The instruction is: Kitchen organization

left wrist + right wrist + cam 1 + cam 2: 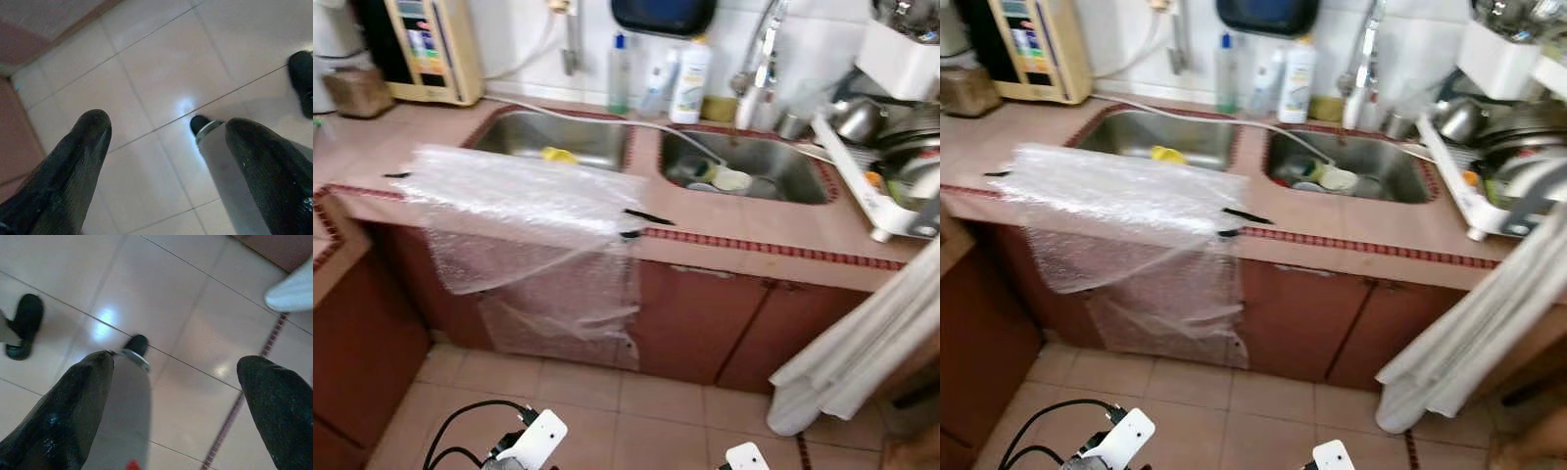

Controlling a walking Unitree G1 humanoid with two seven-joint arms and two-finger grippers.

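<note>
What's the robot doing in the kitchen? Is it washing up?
Not yet. It stands facing the counter with both arms hanging down. The left end effector and right end effector are open above the floor tiles, holding nothing. Bubble wrap drapes over the counter edge, and dishes sit in the right sink.

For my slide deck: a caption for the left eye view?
Bubble wrap draped over the tiled counter before a double sink.

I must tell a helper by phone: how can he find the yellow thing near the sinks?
Find the double sink in the tiled counter. Look in the left basin, just behind the bubble wrap. The yellow thing lies there alone; the right basin holds pale dishes.
</note>
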